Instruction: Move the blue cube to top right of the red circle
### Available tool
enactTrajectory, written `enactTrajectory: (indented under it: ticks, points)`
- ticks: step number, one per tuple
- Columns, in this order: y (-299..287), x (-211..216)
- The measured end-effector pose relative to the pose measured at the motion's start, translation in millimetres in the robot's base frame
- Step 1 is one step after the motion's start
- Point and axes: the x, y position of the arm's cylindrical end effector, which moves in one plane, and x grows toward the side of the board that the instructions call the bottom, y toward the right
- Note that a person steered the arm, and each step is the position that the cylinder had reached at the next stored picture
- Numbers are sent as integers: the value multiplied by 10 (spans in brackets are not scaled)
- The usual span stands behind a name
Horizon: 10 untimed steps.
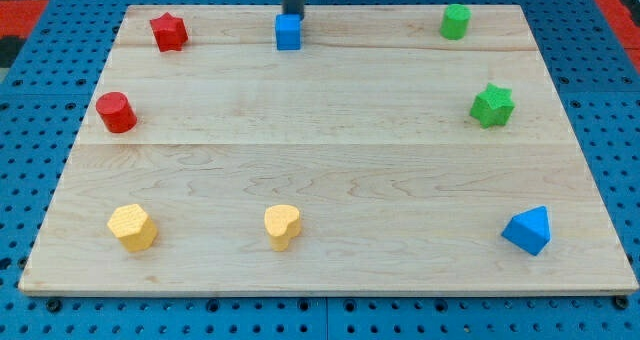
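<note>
No jaws on this rig, so nothing is opening, closing or holding anything; we're just working with a straight dark rod, and my tip [293, 17] is sitting at the view's top edge, right behind the blue cube [288, 32], touching it or as good as, on its upper right corner.

The blue cube is resting near the top of the wooden board [330, 170], a bit left of centre. We're guessing it's a light, rigid little block that's going to slide easily on the smooth wood, but being square it'll probably want to spin if we're pushing off-centre. So we're thinking contact should be flat on the middle of a face, on the right-hand side, since the cube needs to travel toward the view's left.

The red circle [116, 112] is sitting well off to the left and lower down, near the board's left edge. The goal spot is just up and right of it.

What we're watching: the red star [169, 31] is parked in the top left corner, roughly level with the cube, so a straight leftward shove would be running into it. We're figuring the push needs to angle down-left, passing below the star.

Everything else is well out of it: green cylinder [456, 21] and green star [492, 105] on the right, blue triangle [527, 230] bottom right, two yellow blocks, a hexagon-ish one [132, 227] and a heart-ish one [282, 226], along the bottom.
</note>
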Motion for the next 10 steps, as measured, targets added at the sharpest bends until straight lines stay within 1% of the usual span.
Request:
enactTrajectory:
  ticks: [1, 2, 3, 5, 6, 8, 9, 10]
  points:
    - [400, -27]
    - [446, 67]
    - [235, 134]
    - [147, 556]
    - [-373, 660]
    - [-806, 579]
    - [-739, 354]
    - [-1202, 425]
